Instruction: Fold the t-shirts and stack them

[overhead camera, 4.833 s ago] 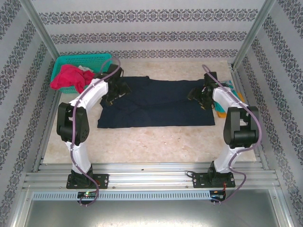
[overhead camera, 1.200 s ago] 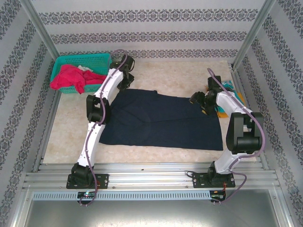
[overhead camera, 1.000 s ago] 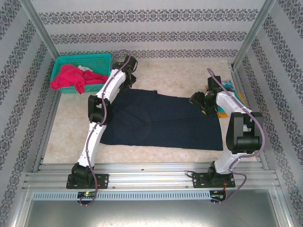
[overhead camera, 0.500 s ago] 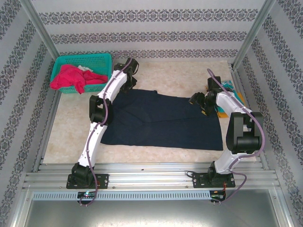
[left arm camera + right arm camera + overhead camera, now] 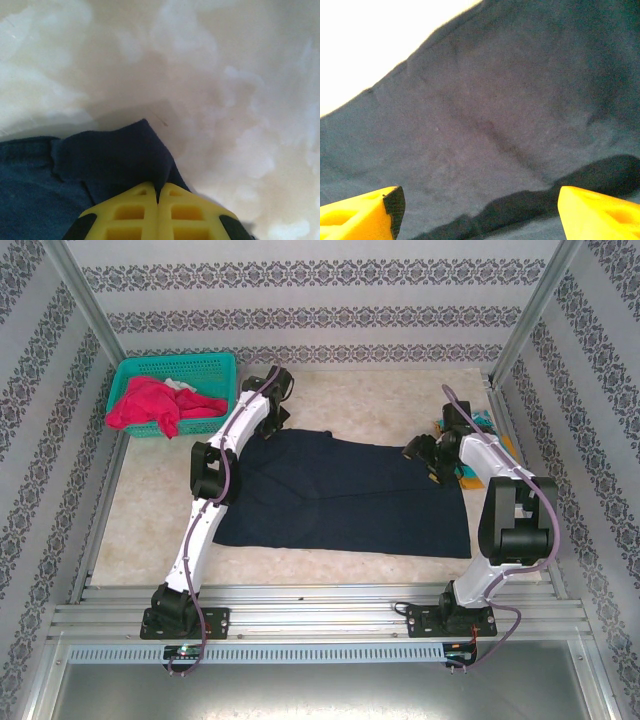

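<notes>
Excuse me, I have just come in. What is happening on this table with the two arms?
Two robot arms are working on a dark navy t-shirt that lies spread flat on the table. The left fingers are shut on its far left corner. The right fingers are open over the cloth near its far right edge. A pink-red shirt waits in the teal basket.

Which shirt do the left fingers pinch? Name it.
The navy shirt, its far corner clamped between the shut left fingers; the pink-red shirt lies bunched in the basket, untouched.
</notes>
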